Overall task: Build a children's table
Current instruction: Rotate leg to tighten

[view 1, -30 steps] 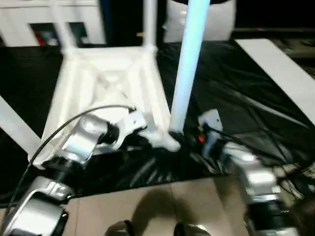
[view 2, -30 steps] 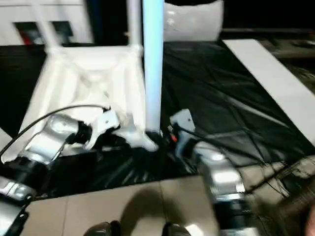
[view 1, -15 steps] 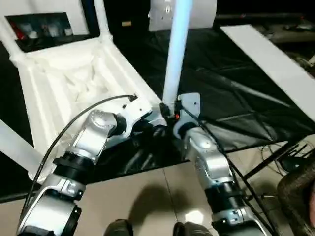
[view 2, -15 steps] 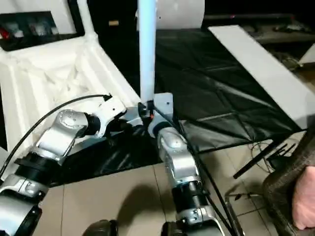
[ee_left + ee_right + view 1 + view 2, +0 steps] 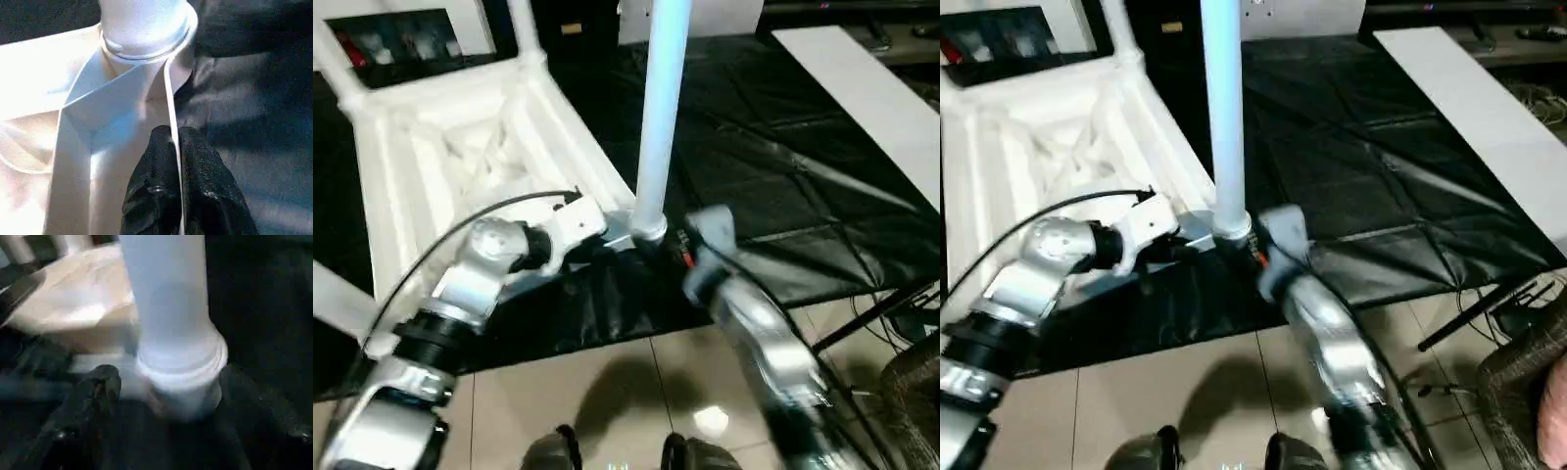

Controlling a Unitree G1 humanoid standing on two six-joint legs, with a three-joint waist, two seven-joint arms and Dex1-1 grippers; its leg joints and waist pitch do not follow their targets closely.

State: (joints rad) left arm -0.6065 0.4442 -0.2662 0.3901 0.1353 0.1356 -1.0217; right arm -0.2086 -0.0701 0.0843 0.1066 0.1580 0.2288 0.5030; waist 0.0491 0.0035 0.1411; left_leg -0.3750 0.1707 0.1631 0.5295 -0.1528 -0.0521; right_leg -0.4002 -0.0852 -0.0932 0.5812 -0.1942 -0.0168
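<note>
while the left hand (image 5: 173, 147) pinches the tabletop (image 5: 460, 157) rim, the upright leg (image 5: 658, 117) rises in its corner socket directly between the right hand's (image 5: 166, 406) spread fingers.

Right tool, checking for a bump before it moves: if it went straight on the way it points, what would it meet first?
Most likely the base of the upright white tube leg, seated in the white plastic tabletop's round corner socket, directly between the right tool's spread fingers; depth is unclear.

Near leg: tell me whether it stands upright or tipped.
Upright: the near leg rises straight from its corner socket on the upturned table top.
</note>
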